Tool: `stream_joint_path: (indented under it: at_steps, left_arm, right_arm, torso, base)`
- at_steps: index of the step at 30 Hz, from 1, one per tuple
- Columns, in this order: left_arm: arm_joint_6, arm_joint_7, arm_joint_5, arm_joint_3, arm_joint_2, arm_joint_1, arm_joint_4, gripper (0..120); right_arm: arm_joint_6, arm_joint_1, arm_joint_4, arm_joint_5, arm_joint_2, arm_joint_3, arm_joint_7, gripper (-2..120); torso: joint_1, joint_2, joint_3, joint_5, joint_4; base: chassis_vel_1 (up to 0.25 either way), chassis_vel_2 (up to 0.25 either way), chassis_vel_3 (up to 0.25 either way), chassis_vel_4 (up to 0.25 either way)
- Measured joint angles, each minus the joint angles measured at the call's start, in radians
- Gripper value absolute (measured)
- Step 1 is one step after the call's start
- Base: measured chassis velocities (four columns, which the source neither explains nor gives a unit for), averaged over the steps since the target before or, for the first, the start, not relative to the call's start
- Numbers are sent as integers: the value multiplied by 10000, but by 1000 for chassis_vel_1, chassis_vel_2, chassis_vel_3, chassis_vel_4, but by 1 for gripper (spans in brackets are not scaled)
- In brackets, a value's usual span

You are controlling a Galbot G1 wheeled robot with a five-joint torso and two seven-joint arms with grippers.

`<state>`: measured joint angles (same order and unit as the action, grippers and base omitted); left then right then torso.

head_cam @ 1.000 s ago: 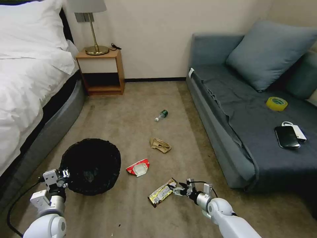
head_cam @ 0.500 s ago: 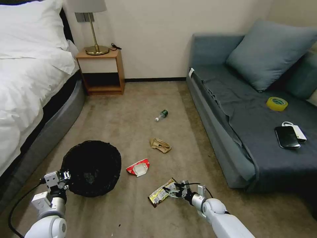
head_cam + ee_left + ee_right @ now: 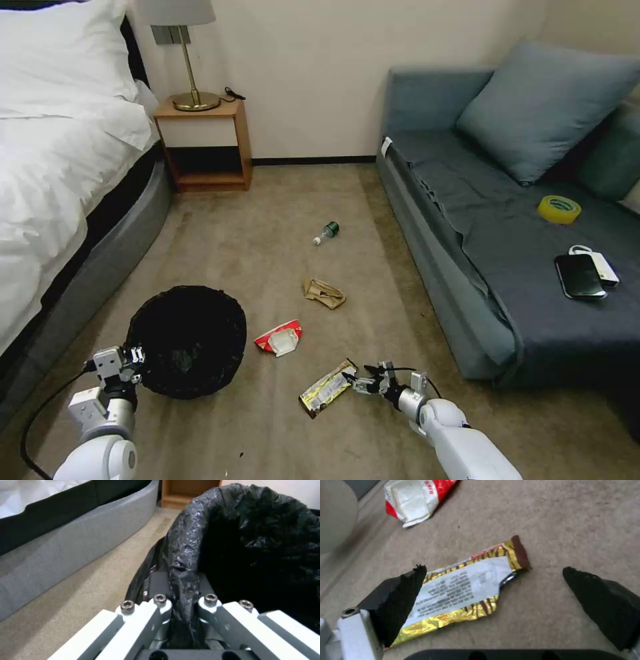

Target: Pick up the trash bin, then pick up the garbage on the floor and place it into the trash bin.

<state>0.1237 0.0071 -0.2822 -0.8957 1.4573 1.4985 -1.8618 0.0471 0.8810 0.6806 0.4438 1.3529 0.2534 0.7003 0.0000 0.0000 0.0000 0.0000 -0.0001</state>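
Trash bin [image 3: 187, 341] as the landmark: it is held up off the carpet [image 3: 280, 200] beside the bed [image 3: 60, 200], its mouth open upward, lined with a glossy black bag. The left gripper [image 3: 133, 357] is at the bin's near rim, fingers [image 3: 160, 610] clamped together on the bag-covered edge, as the left wrist view shows.

To the right of the bin lie 4 pieces of litter. Nearest it is the red-white wrapper [image 3: 280, 337], flat on the floor. Nearer the robot and farther right, the yellow-black snack wrapper [image 3: 327, 389] lies flat, its long axis running diagonally — the near end points back toward the robot, the far end toward the sofa [image 3: 507, 267]. The right gripper [image 3: 353, 382] is at that far end, low over the carpet, jaws spread wide; in the right wrist view 1 dark fingertip [image 3: 403, 592] overlaps the wrapper's edge while the other stands clear of it.

Beyond the red-white wrapper sits the tan paper wad [image 3: 324, 293], and farther still from the bin the small white-capped bottle [image 3: 326, 233] lies on its side, cap end pointing toward the bin.
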Motion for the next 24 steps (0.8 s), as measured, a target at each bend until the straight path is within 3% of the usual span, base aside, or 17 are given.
stream_joint_path:
  at_steps: [19,24]
  left_arm:
    - [-156,53,89,-34,54,25,271,4]
    - [-179,54,108,-25,42,30,295,4]
  right_arm:
    - [75,326,491,-419,450,-253,98,99]
    - [258,188,70,-735,732,-174,0,86]
  torso:
    - [0,0,0,-1,1]
    - [0,0,0,0,1]
  base:
    - [0,0,0,0]
    - [0,0,0,0]
